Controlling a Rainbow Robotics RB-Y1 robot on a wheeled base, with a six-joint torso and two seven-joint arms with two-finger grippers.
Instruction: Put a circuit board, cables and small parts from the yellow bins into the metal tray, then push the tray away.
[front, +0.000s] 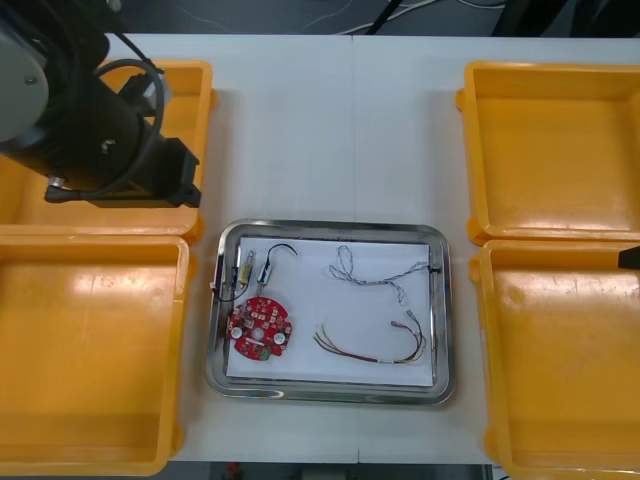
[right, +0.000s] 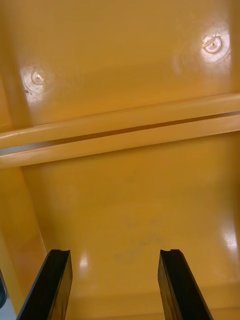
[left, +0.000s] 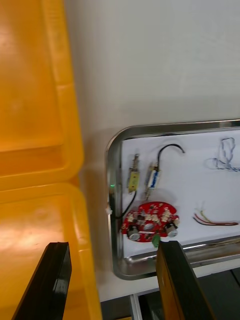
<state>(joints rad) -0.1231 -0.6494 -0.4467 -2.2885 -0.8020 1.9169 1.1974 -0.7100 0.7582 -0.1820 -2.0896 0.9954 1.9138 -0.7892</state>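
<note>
Left hand (left: 114, 245) released, empty, over rim of left bin (left: 75, 150) beside tray (front: 340, 228). Right hand (right: 115, 252) released, empty, over right bin (right: 130, 200). Board (front: 260, 328), cables (front: 380, 275), metal parts (front: 268, 268) lie in tray, mid-counter (front: 300, 130).

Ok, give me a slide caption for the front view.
Metal tray holding a red circuit board and cables, between yellow bins; left arm above the far left bin.

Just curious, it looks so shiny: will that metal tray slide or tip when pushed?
Probably slides readily: the metal tray is low and flat on the smooth table. Tipping seems unlikely. Loose cables inside may shift. Left gripper and right gripper hover open by yellow bins.
</note>
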